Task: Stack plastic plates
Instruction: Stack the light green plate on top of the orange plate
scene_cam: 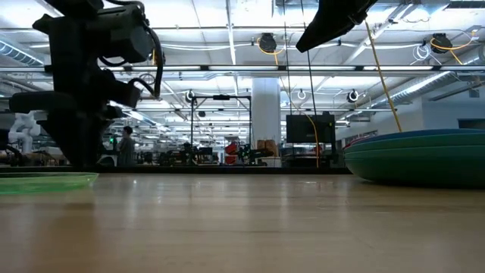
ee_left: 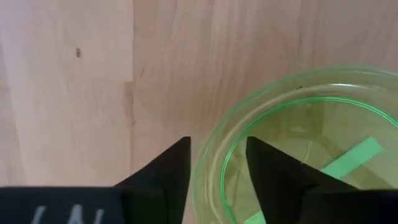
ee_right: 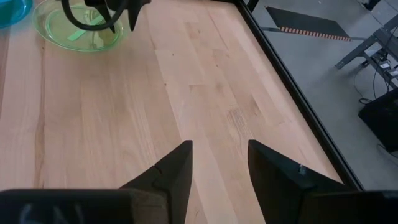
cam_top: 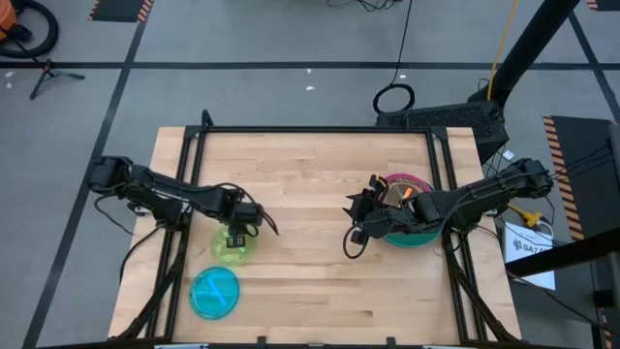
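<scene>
Left gripper (cam_top: pixel 235 236) is seen at lower left of the overhead frame, its fingers (ee_left: pixel 169 171) spread astride the near rim of a lime plate (cam_top: pixel 231 245), one inside and one outside, with gaps visible on both sides. That round plate lies flat, no long axis shown, just above a cyan plate (cam_top: pixel 214 292). Right gripper (cam_top: pixel 360 215) is held parted over bare wood at centre right, beside a plate stack (cam_top: pixel 417 236) with teal at its base. Open table (cam_top: pixel 310 174) is left between both arms.
</scene>
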Motion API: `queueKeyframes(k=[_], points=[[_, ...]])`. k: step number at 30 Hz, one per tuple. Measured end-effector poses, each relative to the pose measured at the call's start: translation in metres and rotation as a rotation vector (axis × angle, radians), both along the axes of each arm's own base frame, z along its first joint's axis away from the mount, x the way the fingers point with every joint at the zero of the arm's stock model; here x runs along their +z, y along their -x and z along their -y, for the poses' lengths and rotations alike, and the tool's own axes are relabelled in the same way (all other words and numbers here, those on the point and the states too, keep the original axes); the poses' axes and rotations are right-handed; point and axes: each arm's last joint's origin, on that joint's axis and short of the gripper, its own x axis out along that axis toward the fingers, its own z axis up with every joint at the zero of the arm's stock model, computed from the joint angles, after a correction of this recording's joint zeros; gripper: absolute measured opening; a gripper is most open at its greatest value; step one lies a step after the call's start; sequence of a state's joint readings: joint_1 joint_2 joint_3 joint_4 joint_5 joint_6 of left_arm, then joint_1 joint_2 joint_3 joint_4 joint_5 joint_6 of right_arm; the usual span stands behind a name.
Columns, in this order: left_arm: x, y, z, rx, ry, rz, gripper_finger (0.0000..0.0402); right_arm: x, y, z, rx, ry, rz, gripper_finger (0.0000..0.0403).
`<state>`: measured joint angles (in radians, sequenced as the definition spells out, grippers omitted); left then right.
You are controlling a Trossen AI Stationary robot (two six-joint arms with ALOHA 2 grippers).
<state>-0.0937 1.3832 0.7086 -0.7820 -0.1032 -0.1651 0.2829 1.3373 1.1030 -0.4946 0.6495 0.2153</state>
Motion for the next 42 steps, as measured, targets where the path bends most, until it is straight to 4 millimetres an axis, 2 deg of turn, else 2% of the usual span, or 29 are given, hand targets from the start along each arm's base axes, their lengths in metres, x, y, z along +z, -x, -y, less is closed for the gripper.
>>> queueKeyframes(k=[3,11,22,35,42], points=[[-0.006,-0.003,0.0,0.005,-0.001,-0.016,0.0176,0.0,0.0,0.0,0.0,0.0,-0.001,0.0148],[-0.02,-0.009,0.001,-0.053,-0.011,-0.074,0.0179,0.0,0.0,0.0,-0.003,-0.004,0.0,0.0148],[-0.02,-0.011,0.001,-0.067,-0.01,-0.054,0.0179,0.0,0.0,0.0,-0.002,-0.003,-0.001,0.0148],[-0.017,-0.033,0.001,0.048,-0.012,0.188,0.0179,0.0,0.0,0.0,-0.002,-0.002,-0.001,0.0148],[-0.018,-0.028,-0.003,0.006,-0.021,0.127,0.0179,0.0,0.0,0.0,-0.003,-0.003,-0.001,0.0148]])
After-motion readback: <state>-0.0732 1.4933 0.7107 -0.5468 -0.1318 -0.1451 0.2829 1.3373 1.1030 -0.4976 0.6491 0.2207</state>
